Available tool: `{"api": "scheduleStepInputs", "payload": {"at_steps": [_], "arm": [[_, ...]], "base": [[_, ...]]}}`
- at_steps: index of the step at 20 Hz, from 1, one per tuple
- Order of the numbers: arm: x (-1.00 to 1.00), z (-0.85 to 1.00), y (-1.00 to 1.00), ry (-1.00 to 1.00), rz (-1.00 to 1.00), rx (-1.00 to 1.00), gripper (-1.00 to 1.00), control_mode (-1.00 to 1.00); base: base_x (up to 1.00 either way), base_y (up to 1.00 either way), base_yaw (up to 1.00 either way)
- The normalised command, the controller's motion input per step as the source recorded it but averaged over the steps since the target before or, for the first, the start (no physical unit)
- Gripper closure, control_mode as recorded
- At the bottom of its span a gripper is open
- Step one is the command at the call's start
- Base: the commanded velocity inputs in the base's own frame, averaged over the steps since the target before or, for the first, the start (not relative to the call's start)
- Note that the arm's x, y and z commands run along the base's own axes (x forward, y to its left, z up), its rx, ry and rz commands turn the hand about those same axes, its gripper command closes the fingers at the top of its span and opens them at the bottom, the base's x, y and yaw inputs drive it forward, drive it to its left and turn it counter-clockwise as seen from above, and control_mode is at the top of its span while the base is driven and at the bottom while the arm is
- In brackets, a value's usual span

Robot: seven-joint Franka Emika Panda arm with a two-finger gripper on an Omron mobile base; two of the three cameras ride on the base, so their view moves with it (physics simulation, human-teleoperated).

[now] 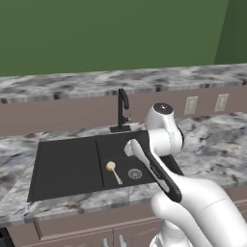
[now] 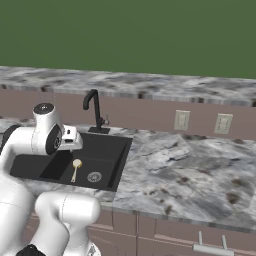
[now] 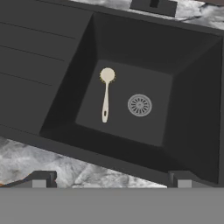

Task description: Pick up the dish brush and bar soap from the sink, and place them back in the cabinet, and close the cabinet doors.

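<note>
The dish brush (image 3: 106,94), pale cream with a round head, lies flat on the floor of the black sink (image 3: 43,65), left of the round metal drain (image 3: 139,105). My gripper (image 3: 111,181) hangs above the sink's near rim, open, with nothing between its fingertips (image 3: 39,179). From the base the brush (image 1: 114,171) (image 2: 75,169) lies in the right basin of the sink (image 1: 67,164) (image 2: 107,150), below my white hand (image 2: 70,139). The bar soap is out of view; the cabinet and the cabinet doors are in view below the counter.
A slim black faucet (image 1: 122,111) (image 2: 94,110) stands behind the basin. A ribbed drainboard takes up the sink's left half. Marble counter (image 2: 175,170) stretches to the right. Wall outlets (image 2: 181,120) sit on the brown backsplash. Drawer fronts run below the counter edge.
</note>
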Motion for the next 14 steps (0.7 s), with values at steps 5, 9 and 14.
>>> {"api": "scheduleStepInputs", "payload": {"at_steps": [5,9,14], "arm": [[0.26,-0.39,0.07,0.0,0.0,0.0,-1.0,-1.0],[0.24,-0.46,0.0,0.0,0.0,0.0,-1.0,-1.0],[0.17,-0.37,0.05,0.0,0.0,0.0,-1.0,-1.0]], "base": [[0.0,0.0,0.0],[0.0,0.0,0.0],[0.0,0.0,0.0]]}}
